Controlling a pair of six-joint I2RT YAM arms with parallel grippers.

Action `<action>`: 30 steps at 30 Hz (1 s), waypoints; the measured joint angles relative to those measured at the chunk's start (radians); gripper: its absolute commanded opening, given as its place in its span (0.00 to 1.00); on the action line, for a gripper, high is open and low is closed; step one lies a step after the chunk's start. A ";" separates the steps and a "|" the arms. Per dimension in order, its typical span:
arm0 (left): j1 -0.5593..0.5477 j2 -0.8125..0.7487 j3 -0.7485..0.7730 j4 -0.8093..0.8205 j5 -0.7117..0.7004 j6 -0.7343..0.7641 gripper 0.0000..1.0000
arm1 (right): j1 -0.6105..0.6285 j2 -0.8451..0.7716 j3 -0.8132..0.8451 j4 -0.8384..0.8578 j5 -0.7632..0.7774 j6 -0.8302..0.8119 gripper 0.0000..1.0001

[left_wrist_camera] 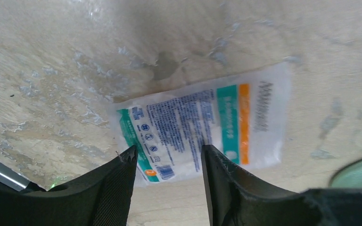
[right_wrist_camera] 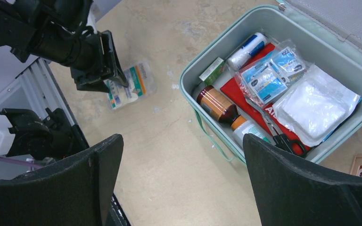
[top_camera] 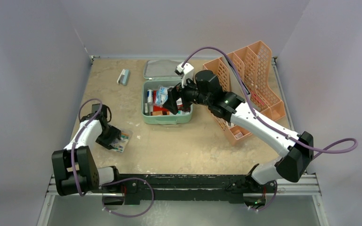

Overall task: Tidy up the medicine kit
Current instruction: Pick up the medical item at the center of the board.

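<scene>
The medicine kit point(top_camera: 167, 121) is a mint-green box standing open at mid-table, its lid point(top_camera: 161, 69) lying back behind it. In the right wrist view the medicine kit point(right_wrist_camera: 306, 35) holds a brown bottle point(right_wrist_camera: 218, 104), a white roll point(right_wrist_camera: 246, 51), clear sachets point(right_wrist_camera: 269, 75), a gauze pack point(right_wrist_camera: 316, 105), scissors point(right_wrist_camera: 274, 133) and a red pouch. My right gripper point(top_camera: 170, 106) point(right_wrist_camera: 181, 141) hovers open over the kit's middle, holding nothing. A white packet with teal and orange bands point(left_wrist_camera: 202, 126) point(top_camera: 121, 140) lies flat on the table. My left gripper point(left_wrist_camera: 169, 157) point(top_camera: 115, 140) stands open just above the packet's near edge.
A peach mesh rack point(top_camera: 250, 80) lies at the back right, close beside the right arm. A small white and teal stapler point(top_camera: 123, 76) sits at the back left. Grey walls close in the table on three sides.
</scene>
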 measured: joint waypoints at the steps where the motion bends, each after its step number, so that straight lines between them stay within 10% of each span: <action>1: 0.000 0.009 -0.009 0.001 0.003 0.000 0.51 | 0.000 0.000 0.000 0.000 0.000 0.000 0.99; 14: 0.000 0.040 -0.048 0.029 0.028 -0.002 0.07 | 0.000 0.014 0.008 -0.002 -0.001 0.007 0.99; 30: -0.003 -0.081 0.098 -0.028 0.067 0.098 0.14 | 0.000 0.041 0.013 -0.006 0.000 0.046 0.99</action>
